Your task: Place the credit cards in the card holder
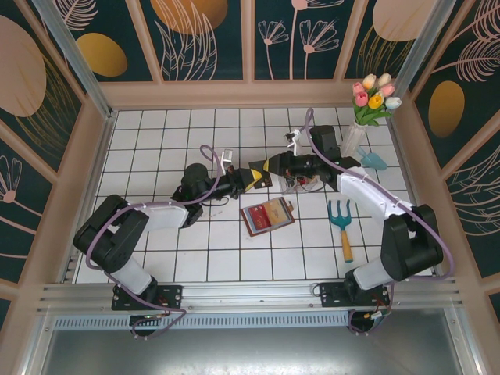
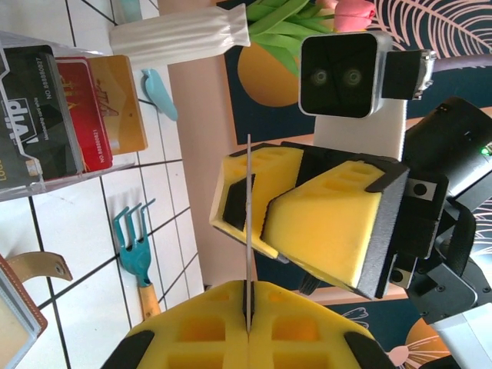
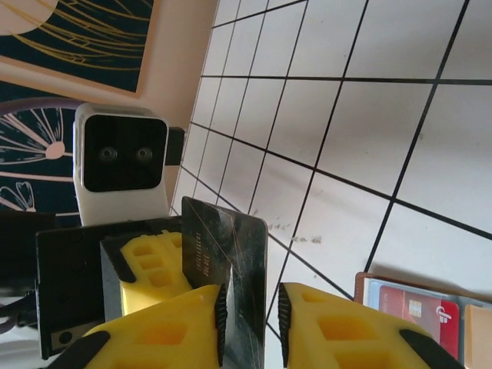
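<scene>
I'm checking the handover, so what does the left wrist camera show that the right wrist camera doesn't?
Left wrist: the clear tray holding black, red and gold cards, the white vase, the teal rake. Right wrist: the inside of the card holder, a red card slotted there. Both: one credit card clamped by the left gripper, with the right gripper open around it.

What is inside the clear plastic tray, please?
The clear plastic tray holds a black VIP card, a red card and a gold card, overlapping. The overlapped parts and anything behind them are covered.
</scene>
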You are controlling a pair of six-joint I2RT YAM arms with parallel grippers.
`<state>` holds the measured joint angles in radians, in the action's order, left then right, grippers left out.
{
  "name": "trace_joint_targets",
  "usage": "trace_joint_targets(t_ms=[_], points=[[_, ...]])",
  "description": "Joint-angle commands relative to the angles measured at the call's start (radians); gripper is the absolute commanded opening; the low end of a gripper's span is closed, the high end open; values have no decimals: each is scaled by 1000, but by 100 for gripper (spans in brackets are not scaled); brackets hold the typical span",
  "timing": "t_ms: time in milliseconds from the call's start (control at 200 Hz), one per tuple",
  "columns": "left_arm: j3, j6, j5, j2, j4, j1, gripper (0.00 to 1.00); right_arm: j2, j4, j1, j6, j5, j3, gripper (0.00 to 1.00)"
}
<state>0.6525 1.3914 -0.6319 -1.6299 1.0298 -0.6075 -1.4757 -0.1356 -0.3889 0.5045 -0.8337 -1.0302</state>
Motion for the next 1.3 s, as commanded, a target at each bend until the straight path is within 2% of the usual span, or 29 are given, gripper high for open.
trace_joint_targets(t_ms=[0, 105, 315, 335, 385, 480, 590, 656, 731, 851, 1041, 1176, 1296], points=[[-11, 18, -18, -1, 82, 0, 6, -1, 51, 19, 3, -82, 22, 24], [-13, 25, -20, -2, 100, 0, 6, -7, 66, 22, 3, -127, 28, 26], [-20, 27, -19, 0, 98, 1, 11, 14, 82, 32, 6, -134, 43, 3], [-23, 25, -17, 1, 92, 0, 14, 19, 76, 35, 4, -115, 45, 2], [-30, 14, -10, 9, 62, 0, 30, 36, 54, 46, -9, -72, 53, 0], [-54, -61, 29, 52, -93, 1, 49, 61, -51, 57, -58, 104, 58, 0], [-86, -182, 129, 128, -360, 0, 62, 74, -148, 38, -98, 335, 85, 0], [-100, -238, 189, 167, -508, -3, 64, 74, -189, 6, -106, 467, 98, 0], [-121, -278, 248, 199, -625, -8, 65, 73, -203, -35, -118, 547, 119, 0], [-149, -283, 264, 210, -667, -18, 65, 61, -210, -83, -115, 632, 140, 0], [-98, -319, 298, 131, -732, -72, 63, 23, -207, -112, -113, 668, 154, 0], [-77, -298, 283, 59, -669, -102, 60, 15, -187, -116, -104, 651, 163, 0], [-73, -278, 267, 8, -613, -108, 53, 11, -182, -118, -97, 634, 159, 0]])
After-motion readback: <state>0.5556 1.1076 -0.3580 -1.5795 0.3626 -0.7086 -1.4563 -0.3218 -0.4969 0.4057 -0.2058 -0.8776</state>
